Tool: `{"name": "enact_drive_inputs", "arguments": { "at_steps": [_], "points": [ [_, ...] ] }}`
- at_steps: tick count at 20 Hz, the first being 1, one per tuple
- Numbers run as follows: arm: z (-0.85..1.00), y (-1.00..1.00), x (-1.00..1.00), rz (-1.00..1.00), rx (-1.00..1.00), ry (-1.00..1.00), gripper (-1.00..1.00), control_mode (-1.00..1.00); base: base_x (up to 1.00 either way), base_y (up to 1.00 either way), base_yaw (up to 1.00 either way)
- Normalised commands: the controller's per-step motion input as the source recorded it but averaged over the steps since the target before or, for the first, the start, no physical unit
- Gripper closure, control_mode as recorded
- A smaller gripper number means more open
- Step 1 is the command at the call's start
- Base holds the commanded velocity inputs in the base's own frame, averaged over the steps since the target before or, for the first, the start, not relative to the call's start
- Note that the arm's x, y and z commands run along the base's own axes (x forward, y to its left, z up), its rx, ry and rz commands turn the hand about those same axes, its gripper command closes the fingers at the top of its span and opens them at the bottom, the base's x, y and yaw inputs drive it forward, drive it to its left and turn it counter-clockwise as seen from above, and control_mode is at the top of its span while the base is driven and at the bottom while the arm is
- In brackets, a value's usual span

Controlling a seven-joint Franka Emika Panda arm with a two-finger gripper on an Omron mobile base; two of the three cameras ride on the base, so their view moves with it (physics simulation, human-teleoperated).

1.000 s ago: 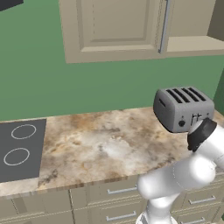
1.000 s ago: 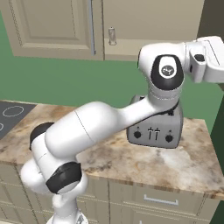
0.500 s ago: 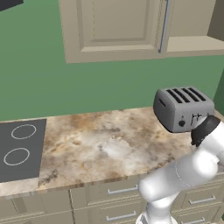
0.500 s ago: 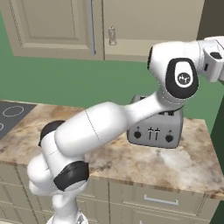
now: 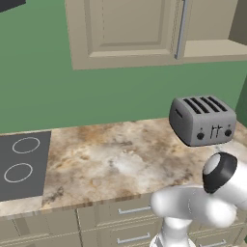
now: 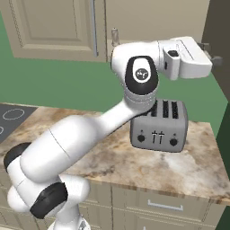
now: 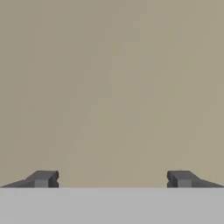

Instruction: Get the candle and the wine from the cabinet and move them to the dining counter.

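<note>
the gripper (image 7: 112, 179) stood with its jaws spread wide and nothing between them, its two dark tips far apart at the bottom of the hand view against a plain beige surface that looked like part of the cabinet (image 6: 54, 27), though which part could not be told. in the right base view the hand reached out level to the right at cabinet height, above the toaster (image 6: 158, 126) and to the right of the door with the long grey bar handle (image 6: 94, 28). a small upright item, likely the candle or the wine, could be seen on the open cabinet shelf, left of the hand; which of the two it was, and how the bottle's long axis stood, could not be told; by judgement they sat inside the open cabinet. the coming move probably turned on the upright handle, lying left of the hand.
</note>
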Motion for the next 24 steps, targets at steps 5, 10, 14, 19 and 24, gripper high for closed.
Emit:
{"name": "enact_drive_inputs", "arguments": {
  "at_steps": [5, 10, 14, 19, 24],
  "points": [
    [0.00, 1.00, 0.00, 0.14, -0.08, 0.08, -1.00, -1.00, 0.00, 0.00, 0.00],
    [0.02, 1.00, -0.01, 0.23, -0.06, 0.14, -1.00, -1.00, 0.00, 0.00, 0.00],
    [0.16, 0.82, -0.04, 0.34, -0.01, 0.19, -1.00, -1.00, 0.00, 0.00, 0.00],
    [0.10, 0.43, -0.16, 0.41, 0.01, 0.10, -1.00, -1.00, 0.00, 0.00, 0.00],
    [0.12, 0.58, -0.41, 0.32, 0.07, 0.01, -1.00, -1.00, 0.00, 0.00, 0.00]
  ]
}}
